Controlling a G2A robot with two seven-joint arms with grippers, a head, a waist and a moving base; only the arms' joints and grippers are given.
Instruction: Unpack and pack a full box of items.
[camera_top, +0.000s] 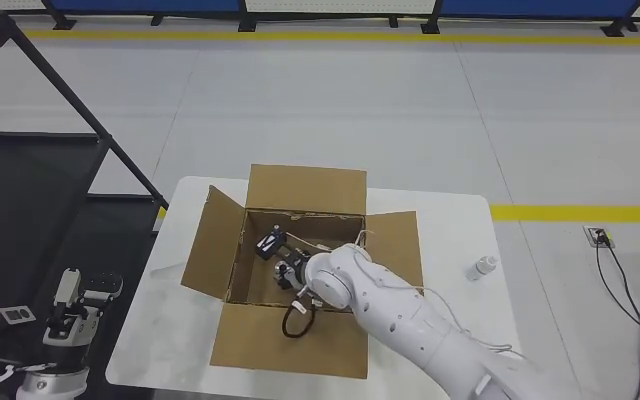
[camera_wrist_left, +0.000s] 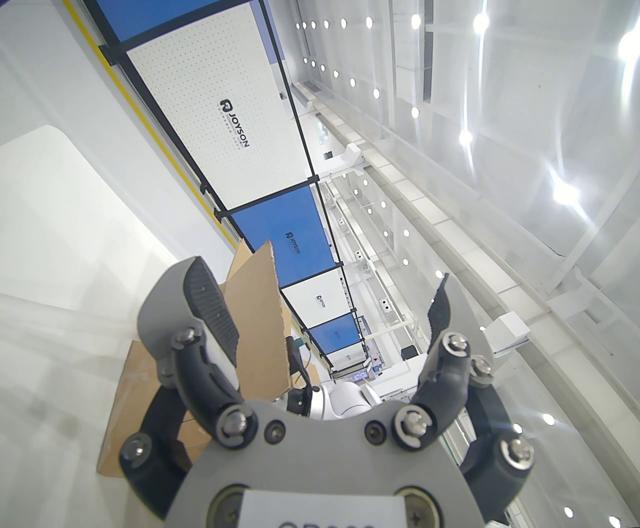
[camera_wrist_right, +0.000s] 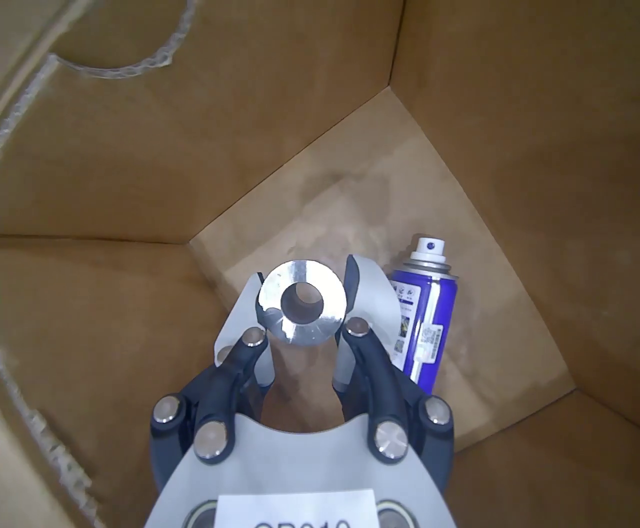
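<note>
An open cardboard box stands on the white table. My right arm is down inside it. My right gripper is shut on a shiny metal ring with a round hole, held above the box floor. A blue spray can with a white nozzle lies on the box floor right beside the gripper. My left gripper stands open with nothing between its fingers, off the table's left side above table height; in the top view the left gripper sits beside the table. A box flap shows beyond it.
A small clear bottle with a white cap stands on the table right of the box. The box's four flaps are folded outward. A black frame stands left of the table. A yellow floor line runs behind.
</note>
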